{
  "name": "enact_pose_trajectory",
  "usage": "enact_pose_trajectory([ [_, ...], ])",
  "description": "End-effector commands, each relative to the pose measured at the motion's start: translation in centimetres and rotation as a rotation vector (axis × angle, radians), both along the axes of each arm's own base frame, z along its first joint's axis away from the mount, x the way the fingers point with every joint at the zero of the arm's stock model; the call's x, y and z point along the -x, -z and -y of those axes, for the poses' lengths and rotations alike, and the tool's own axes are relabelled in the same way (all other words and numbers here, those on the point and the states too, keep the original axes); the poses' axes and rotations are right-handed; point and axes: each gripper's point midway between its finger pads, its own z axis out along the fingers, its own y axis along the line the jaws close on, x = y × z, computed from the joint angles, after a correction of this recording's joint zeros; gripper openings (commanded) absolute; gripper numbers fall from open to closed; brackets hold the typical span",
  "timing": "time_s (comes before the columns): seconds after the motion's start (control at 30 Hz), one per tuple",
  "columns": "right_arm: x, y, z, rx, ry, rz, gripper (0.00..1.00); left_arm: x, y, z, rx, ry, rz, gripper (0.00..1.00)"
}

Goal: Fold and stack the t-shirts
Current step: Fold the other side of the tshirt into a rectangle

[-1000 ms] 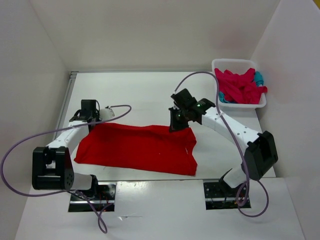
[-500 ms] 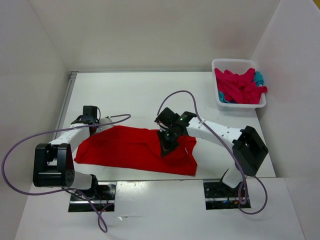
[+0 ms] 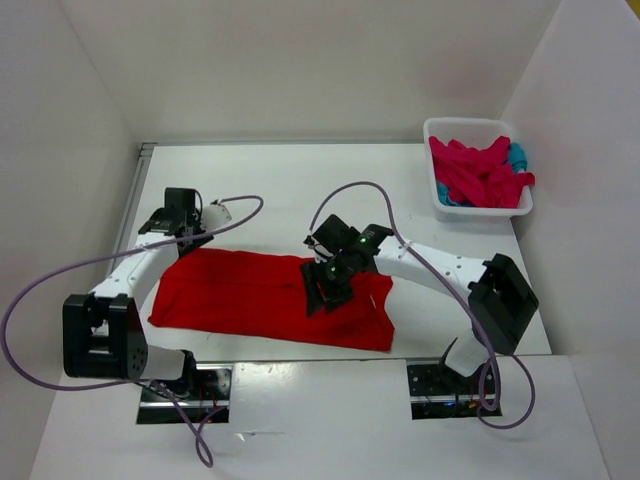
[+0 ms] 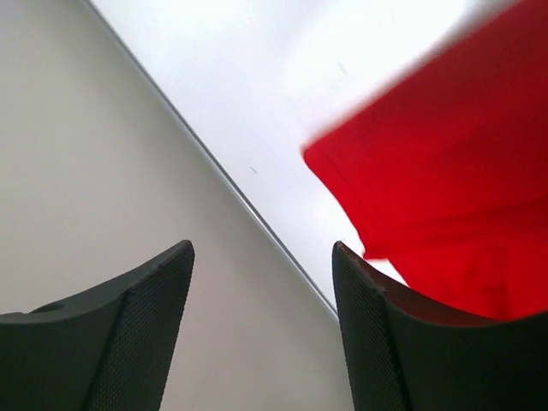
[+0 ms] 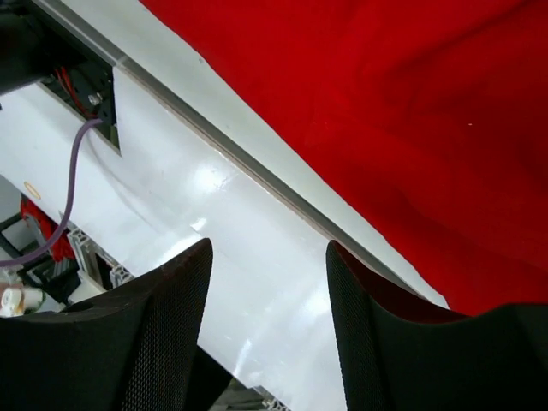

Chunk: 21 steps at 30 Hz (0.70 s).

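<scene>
So the red shirt point(image 3: 262, 298) is lying spread out on the worktop point(image 3: 290, 190), close to the near edge and between the two arms. The left fingers point(image 3: 188, 240) are at its far left corner, spread wide with nothing between them; in the left wrist view the shirt corner sits just off to one side. The right fingers point(image 3: 322, 290) are over the right half of the shirt, also wide apart and holding nothing. The pink shirt point(image 3: 478, 172) and teal shirt point(image 3: 517, 155) are bunched up in the white basket point(image 3: 432, 128) at the far right corner.
</scene>
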Motion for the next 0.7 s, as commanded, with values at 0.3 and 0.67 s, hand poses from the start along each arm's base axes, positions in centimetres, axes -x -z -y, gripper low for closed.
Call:
enact_pose_trajectory([
  [0.3,-6.4,-3.1,13.4,0.108,0.711,0.164,0.58,0.9,-9.3,15.2,0.210,0.659,0.287,0.72],
  [0.67,-8.2,0.0,12.1,0.100,0.707,0.136,0.58,15.1,-9.0,33.1,0.354,1.683,0.470,0.61],
])
